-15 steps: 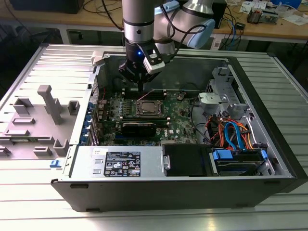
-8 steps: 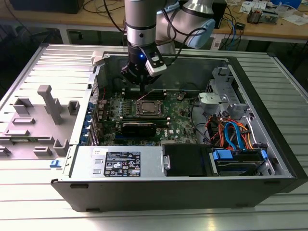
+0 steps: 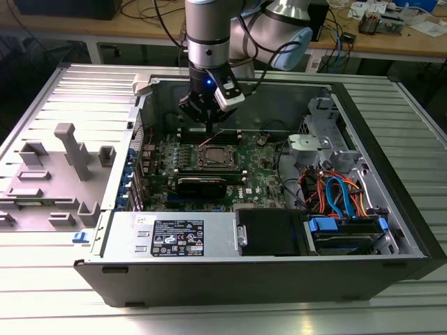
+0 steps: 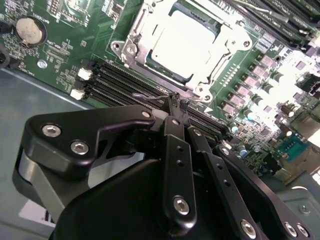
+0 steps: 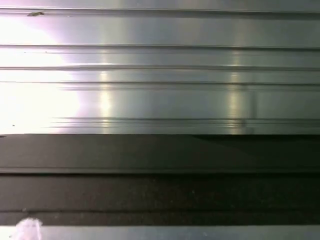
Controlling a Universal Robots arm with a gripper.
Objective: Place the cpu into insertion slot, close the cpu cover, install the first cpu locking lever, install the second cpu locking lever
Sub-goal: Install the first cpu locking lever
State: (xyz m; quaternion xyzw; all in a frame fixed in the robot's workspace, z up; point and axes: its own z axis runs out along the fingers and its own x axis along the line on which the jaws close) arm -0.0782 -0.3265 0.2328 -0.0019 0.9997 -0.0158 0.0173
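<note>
The cpu (image 4: 187,42) lies flat in the insertion slot (image 3: 215,155) on the green board, its silver top showing through the cut-out of the cpu cover (image 4: 142,30), which is folded down over it. A thin wire locking lever (image 4: 147,96) slants up from the socket's corner beside the black memory slots. My gripper (image 4: 178,104) hangs just behind the socket in the exterior view (image 3: 209,126). Its black fingers are shut together, with the tips partway along that wire lever. Whether the wire is pinched between them I cannot tell.
The board sits inside an open computer case (image 3: 209,279) on a ribbed metal table (image 5: 160,65). A drive cage with blue, orange and red cables (image 3: 335,199) fills the exterior view's right. Grey plastic fixtures (image 3: 66,167) stand on the left. Case walls close in behind the arm.
</note>
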